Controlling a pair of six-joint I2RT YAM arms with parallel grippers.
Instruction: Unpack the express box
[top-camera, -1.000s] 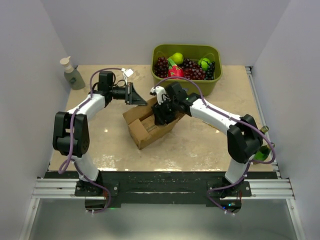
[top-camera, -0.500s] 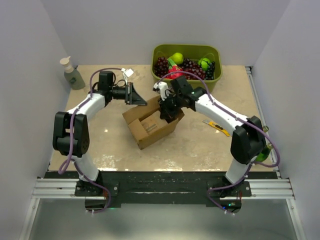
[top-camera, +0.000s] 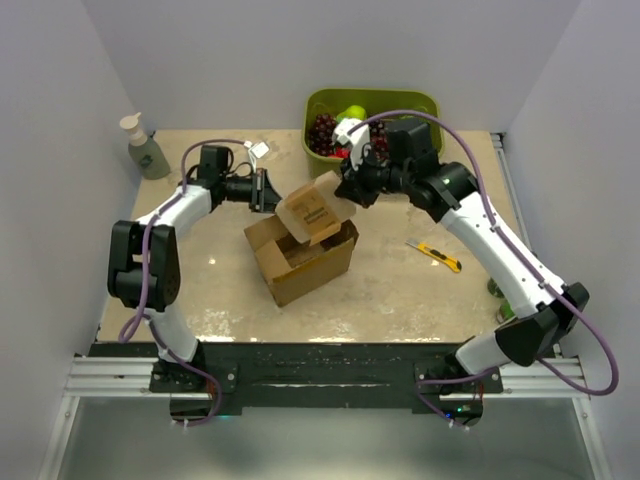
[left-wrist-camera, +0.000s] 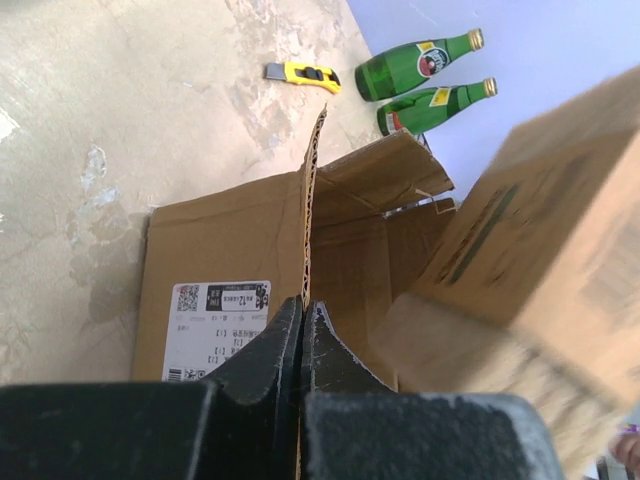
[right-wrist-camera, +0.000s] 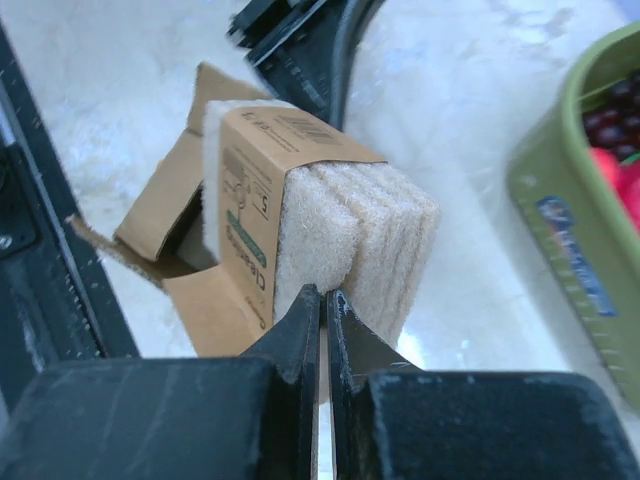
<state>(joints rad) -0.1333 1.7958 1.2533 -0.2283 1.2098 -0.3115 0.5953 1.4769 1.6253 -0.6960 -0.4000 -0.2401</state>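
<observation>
Since one second ago, right gripper (top-camera: 345, 190), clamped on the sponge pack (top-camera: 313, 213), has lifted it out of the express box (top-camera: 300, 262) at centre frame, left gripper (top-camera: 268, 190) pinching its flap; we judge unpacking half done, set-down pending.

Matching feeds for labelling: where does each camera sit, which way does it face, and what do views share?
Top external: above, behind the bases, looking down on the table; both arms show.
Left wrist: on the left arm, facing along the left gripper, shut on the express box flap; own fingers show.
Right wrist: on the right arm, looking down past the right gripper, shut on the sponge pack; own fingers show.
Shared: the express box and sponge pack appear in all three.
</observation>
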